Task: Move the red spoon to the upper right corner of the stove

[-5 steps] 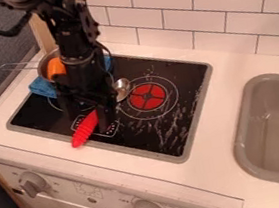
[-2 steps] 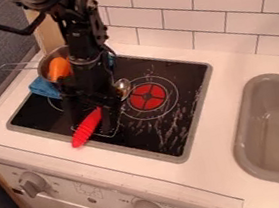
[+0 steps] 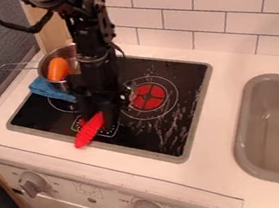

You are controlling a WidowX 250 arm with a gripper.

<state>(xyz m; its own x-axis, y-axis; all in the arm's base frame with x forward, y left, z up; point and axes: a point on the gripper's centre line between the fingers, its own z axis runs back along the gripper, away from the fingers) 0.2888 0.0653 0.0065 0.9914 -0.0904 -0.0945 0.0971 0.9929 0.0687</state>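
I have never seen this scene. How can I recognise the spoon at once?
Find the black stovetop, left of the sink in the picture. At its lower edge, the spoon shows a ribbed red handle; the red burner mark is flat and round.

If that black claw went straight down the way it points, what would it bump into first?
Probably the red spoon, whose handle shows right at the lower end of the gripper; next, the black stove top. The slanted view hides any gap, so they may already touch.
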